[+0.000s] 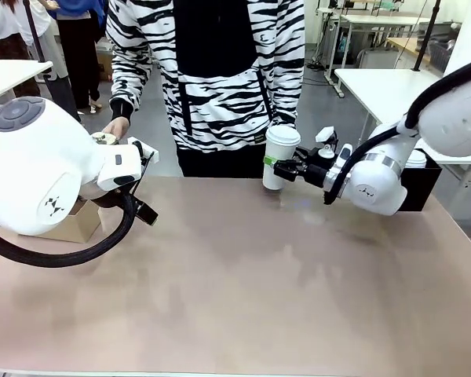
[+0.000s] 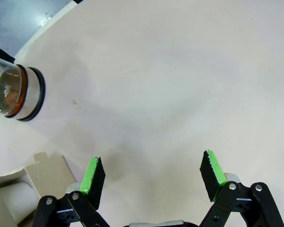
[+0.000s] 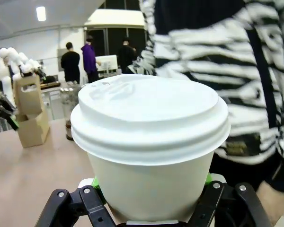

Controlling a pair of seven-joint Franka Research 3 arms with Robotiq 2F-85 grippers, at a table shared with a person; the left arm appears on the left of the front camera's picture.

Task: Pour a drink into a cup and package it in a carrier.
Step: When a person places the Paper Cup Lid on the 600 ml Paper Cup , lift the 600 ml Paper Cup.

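My right gripper (image 1: 286, 170) is shut on the white paper cup (image 1: 279, 159), which wears a white lid, near the table's far edge in front of the person. In the right wrist view the cup (image 3: 151, 142) sits between the green pads (image 3: 208, 178). My left gripper (image 2: 153, 172) hangs open over bare table with nothing between its fingers. The tan cardboard carrier (image 2: 35, 177) stands just beside it, and in the front view the carrier (image 1: 80, 224) is partly hidden behind my left arm. Amber-brown drink (image 2: 20, 94) shows in the glass pitcher (image 2: 31, 92) farther off.
The person in a striped top stands at the far side, one hand (image 1: 115, 127) at the far left by the pitcher. A black box (image 1: 422, 182) with white lids stands behind my right arm. The middle and front of the table (image 1: 243, 298) are bare.
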